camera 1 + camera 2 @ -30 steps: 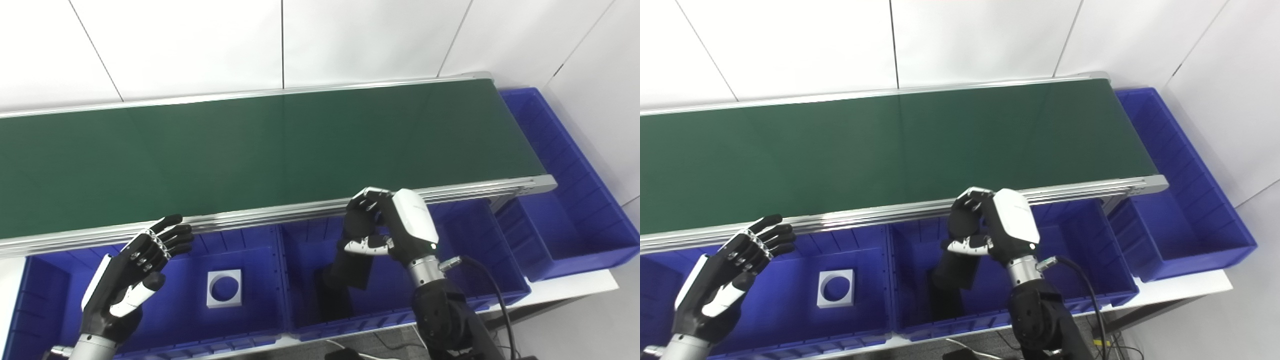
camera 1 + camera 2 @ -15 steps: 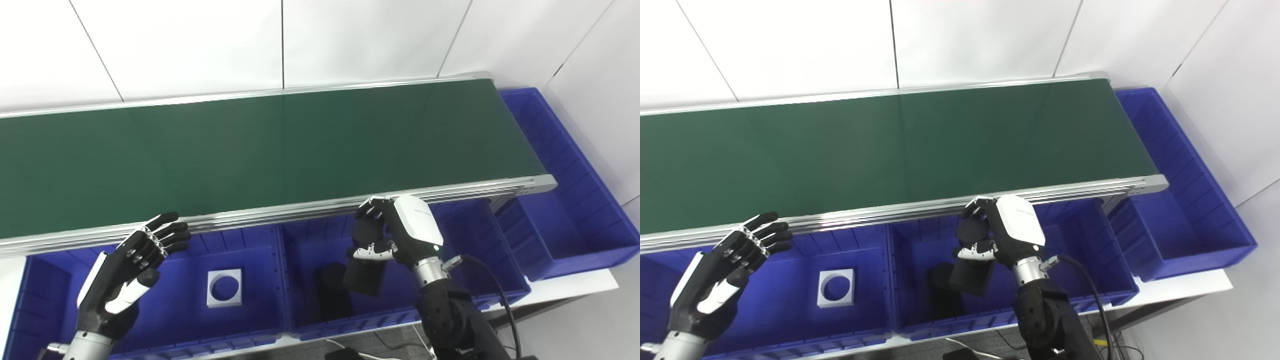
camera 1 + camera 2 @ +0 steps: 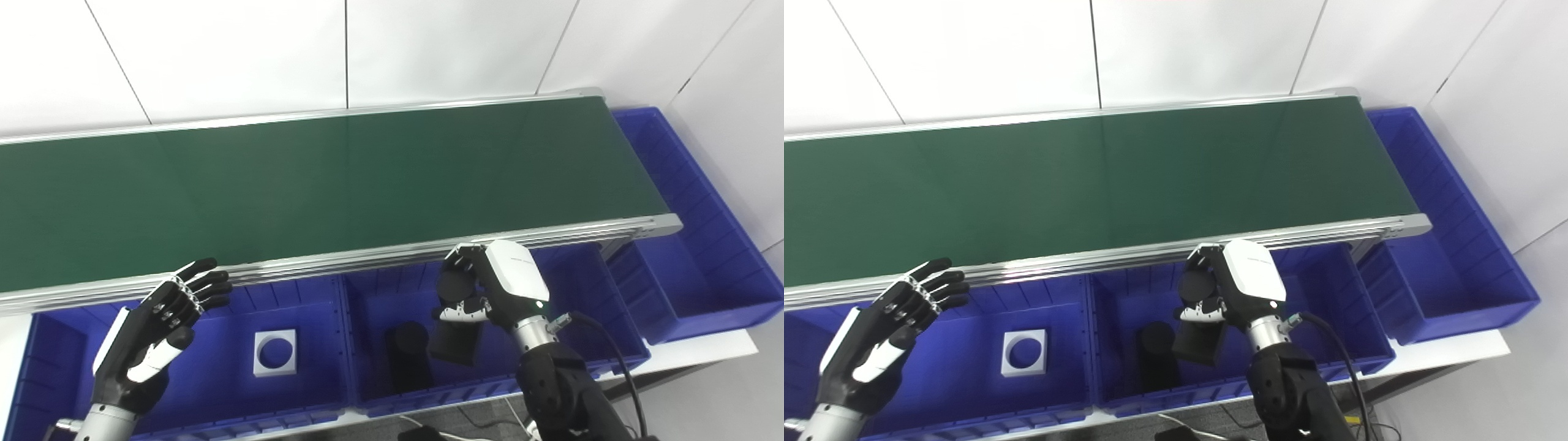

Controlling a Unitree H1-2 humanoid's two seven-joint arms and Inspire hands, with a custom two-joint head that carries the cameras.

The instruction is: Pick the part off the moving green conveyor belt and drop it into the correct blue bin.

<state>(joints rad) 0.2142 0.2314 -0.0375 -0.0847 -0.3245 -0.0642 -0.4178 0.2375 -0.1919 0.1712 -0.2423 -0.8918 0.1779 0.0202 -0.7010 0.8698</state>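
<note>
Left eye view: a matte black blocky part [image 3: 454,343] is seen in the lower centre of the frame, gripped at its top by the right hand [image 3: 484,294], whose black fingers [image 3: 456,285] and white-tipped thumb are curled around it. The part is dark, flat-sided and tilted, hanging inside the middle blue plastic bin [image 3: 569,288], above the bin floor. Just left of it in the same bin, a second black upright piece [image 3: 407,358] is seen. In the lower left, the left hand [image 3: 156,327] is held empty with its fingers spread above the left blue bin [image 3: 306,392], where a white square plate with a round hole [image 3: 275,353] lies. The long green conveyor belt [image 3: 318,177] is seen across the upper frame.
</note>
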